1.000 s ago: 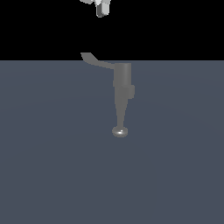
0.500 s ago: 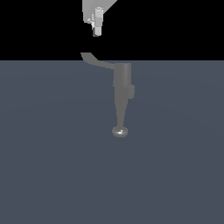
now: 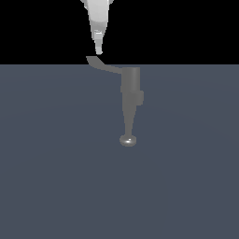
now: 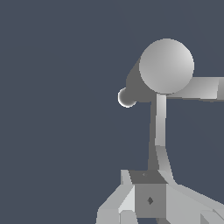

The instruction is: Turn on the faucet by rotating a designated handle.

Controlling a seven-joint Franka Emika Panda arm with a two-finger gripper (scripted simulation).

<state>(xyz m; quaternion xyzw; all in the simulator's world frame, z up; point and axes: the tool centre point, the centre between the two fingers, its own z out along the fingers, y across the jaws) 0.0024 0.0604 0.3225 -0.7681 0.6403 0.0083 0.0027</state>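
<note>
The wrist view looks down the faucet [image 4: 166, 65], whose round end face shows as a pale disc over the slate-grey floor [image 4: 57, 109]. Its darker spout tapers away behind the disc to a small rounded shiny knob [image 4: 127, 97]. The thin flat handle [image 4: 160, 120] runs from the disc straight toward the gripper [image 4: 146, 194], its far end meeting the pale blocky fingers [image 4: 127, 199]; whether they touch it is unclear.

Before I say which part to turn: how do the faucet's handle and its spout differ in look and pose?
The handle is a thin flat lever with a bent, widened tip; the spout is round and tapers to a shiny knob. The handle projects sideways toward the exterior view's left, under the gripper; the spout runs down the image. Both are matte grey and leave the same body.
</note>
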